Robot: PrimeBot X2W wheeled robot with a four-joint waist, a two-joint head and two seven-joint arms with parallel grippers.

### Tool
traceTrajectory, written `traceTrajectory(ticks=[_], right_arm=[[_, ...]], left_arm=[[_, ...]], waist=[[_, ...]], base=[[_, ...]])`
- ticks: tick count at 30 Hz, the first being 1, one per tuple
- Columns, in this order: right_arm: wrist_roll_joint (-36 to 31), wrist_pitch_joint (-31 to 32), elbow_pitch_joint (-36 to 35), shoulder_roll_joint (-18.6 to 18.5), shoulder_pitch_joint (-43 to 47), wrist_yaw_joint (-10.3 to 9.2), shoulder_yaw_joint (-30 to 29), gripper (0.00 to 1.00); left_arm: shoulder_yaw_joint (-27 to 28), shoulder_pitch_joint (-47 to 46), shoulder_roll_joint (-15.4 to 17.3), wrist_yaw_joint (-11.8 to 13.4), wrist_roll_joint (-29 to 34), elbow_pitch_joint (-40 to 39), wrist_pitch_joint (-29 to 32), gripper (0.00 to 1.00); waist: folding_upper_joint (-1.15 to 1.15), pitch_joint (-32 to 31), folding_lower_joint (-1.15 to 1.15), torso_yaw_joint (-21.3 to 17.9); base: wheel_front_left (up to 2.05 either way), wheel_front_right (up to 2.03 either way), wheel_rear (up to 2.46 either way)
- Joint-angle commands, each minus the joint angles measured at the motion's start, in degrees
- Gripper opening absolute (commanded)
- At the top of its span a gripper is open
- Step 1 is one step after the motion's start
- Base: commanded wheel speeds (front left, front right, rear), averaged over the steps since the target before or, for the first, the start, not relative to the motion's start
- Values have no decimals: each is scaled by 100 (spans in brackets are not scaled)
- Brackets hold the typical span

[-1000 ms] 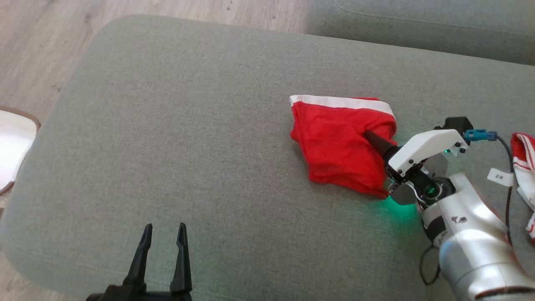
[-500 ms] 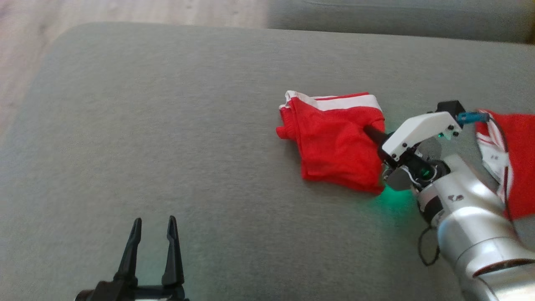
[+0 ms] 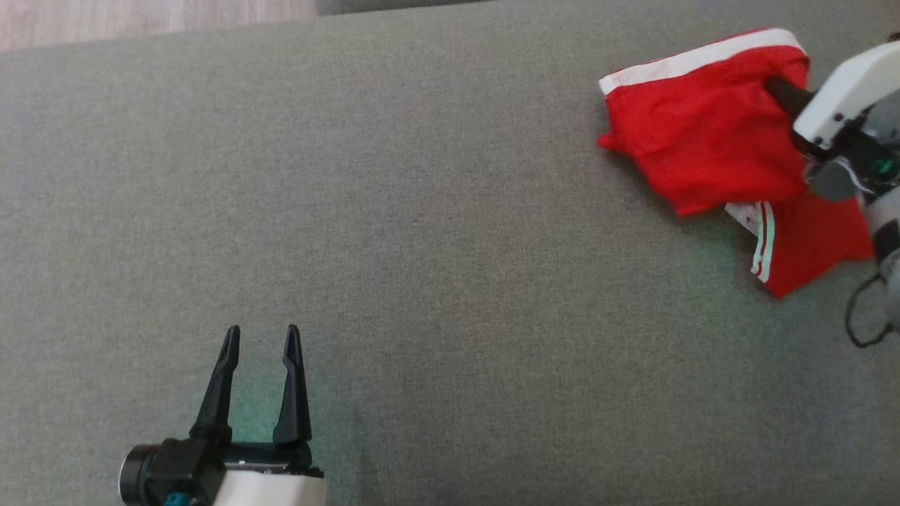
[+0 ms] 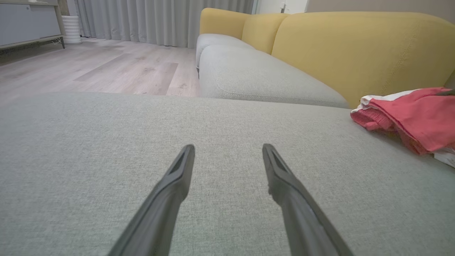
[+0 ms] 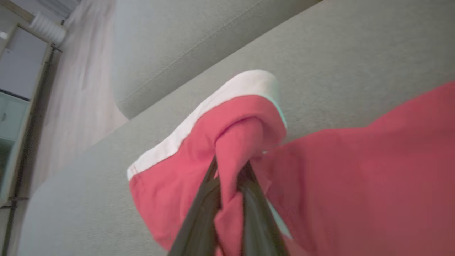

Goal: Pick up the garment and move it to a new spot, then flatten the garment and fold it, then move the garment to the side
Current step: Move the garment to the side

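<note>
Risk: right gripper (image 5: 230, 170) pinches a small bunch of garment (image 3: 703, 119), which could slip or drag the second red cloth (image 3: 808, 246) beneath; left gripper (image 3: 261, 330) spread, empty.

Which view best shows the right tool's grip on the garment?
Right wrist view: right tool shut on a bunched fold of the garment, close up. Head view: grip at frame edge, tips hidden in cloth. Left wrist view: garment, far right.
</note>
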Motion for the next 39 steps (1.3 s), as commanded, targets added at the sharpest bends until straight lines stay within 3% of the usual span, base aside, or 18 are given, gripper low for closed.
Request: traceTrajectory(ticks=[1,12,16,19,20,30,35,39], right_arm=[[-39,18,-213,-69,-68,40,61,0],[-356,111,-70,-967,285,40,-392,0],[-902,-175,248,-1135,312,40,-385,0],[-1572,-597,529,-1233,287,40,-165,56],[-1832,-790,607,-1293,266,40,-88,100],[-4016,-2694,889,-1564,4,40,-35,100],[-4335,-3664,583,-983,254,40,-490,100],[-4477,-4116,-75,-496,953,40,-697,100]], left_arm=[[191,-119,-26,-27,48,-165,-55,100],[398,-50,-26,-45,122,-216,-55,100],[372,-62,-26,-63,138,-203,-55,100],[325,-123,-26,-79,135,-186,-55,100],[313,-146,-26,-88,134,-180,-55,100],[364,-7,-26,-19,16,-109,-55,100],[446,241,-26,80,-61,-115,-55,100],[524,437,-26,158,-117,-93,-55,100]], waist=[[0,49,-1,0],[0,144,-1,106],[0,171,-1,119],[0,201,-1,166],[0,210,-1,193],[0,-110,-1,318],[0,-578,-1,260],[0,-925,-1,236]], base=[[0,0,0],[0,0,0],[0,0,0],[0,0,0],[0,0,0],[0,0,0],[0,0,0],[0,0,0]])
